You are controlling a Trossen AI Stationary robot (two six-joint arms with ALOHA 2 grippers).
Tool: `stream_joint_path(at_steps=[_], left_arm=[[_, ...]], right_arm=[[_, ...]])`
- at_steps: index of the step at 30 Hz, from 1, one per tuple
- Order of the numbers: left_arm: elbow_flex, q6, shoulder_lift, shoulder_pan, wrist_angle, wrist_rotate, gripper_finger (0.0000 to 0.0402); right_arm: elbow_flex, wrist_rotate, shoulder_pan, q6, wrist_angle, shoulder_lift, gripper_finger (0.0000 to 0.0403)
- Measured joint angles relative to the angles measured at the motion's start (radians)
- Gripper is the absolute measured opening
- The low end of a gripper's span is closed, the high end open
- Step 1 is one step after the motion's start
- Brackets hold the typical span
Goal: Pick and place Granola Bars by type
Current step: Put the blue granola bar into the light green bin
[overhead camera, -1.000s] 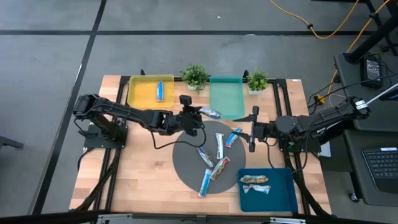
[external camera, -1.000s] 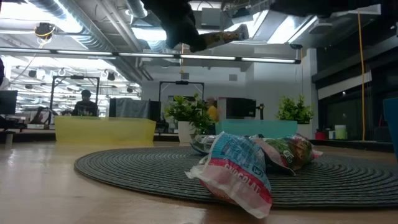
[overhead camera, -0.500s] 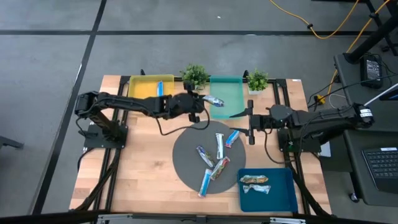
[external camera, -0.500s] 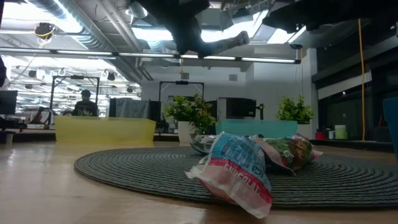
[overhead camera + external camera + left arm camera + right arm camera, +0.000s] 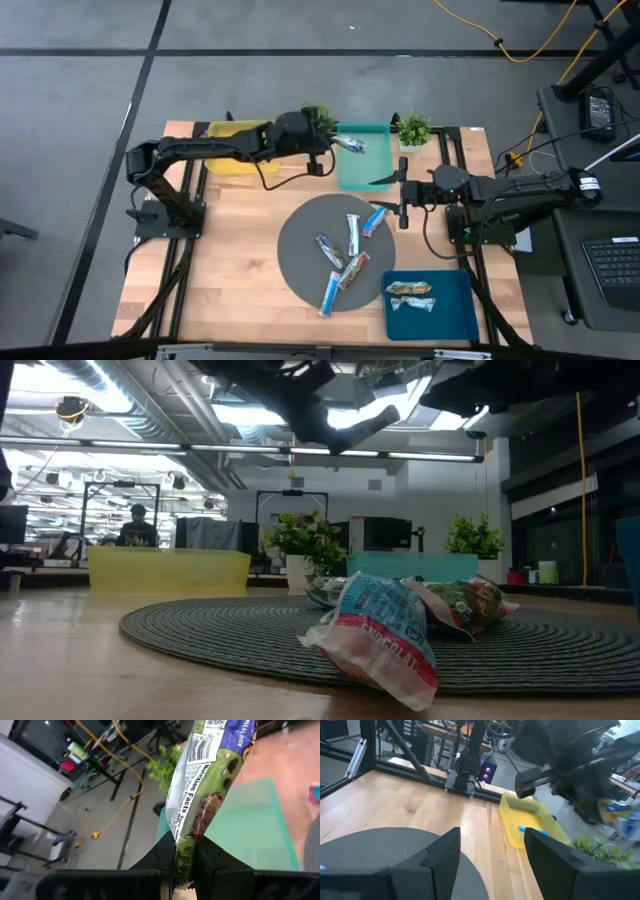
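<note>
Held granola bar (image 5: 347, 144) lies lengthwise left-right, free end toward right, aloft over teal tray's (image 5: 365, 165) far-left corner. Left gripper (image 5: 327, 147) clamped on its end. Right gripper (image 5: 402, 190) jaws parted, empty, at mat's (image 5: 300, 250) far-right edge. 5 bars (image 5: 353, 238) on mat; plant (image 5: 415, 128) beside tray.

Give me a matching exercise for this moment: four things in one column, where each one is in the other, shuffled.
Things:
1. green-and-purple wrapped granola bar
2. blue-wrapped bar
3. two brownish wrapped bars
4. right claw

Places:
A. in the dark blue plastic tray
B. in the yellow plastic tray
C. open, at the round grey woven mat's edge
D. pinched in the left claw, above the teal plastic tray

Pairs: 1-D, 2-B, 3-A, 4-C
</note>
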Motion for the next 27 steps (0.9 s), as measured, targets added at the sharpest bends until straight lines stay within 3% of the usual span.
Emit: stream_joint_path(at_steps=[8,13,27], left_arm=[[0.268,0.037,0.17,0.024,-0.15,0.07,0.0027],[0.387,0.017,0.284,0.057,-0.192,0.179,0.0028],[0.44,-0.029,0.489,0.099,-0.214,0.277,0.0029]], right_arm=[[0.0,0.0,0.0,-0.012,0.014,0.0,0.0222],[0.0,-0.002,0.0,-0.022,0.012,0.0,0.0222],[0.0,-0.007,0.0,-0.022,0.0,0.0,0.0222]])
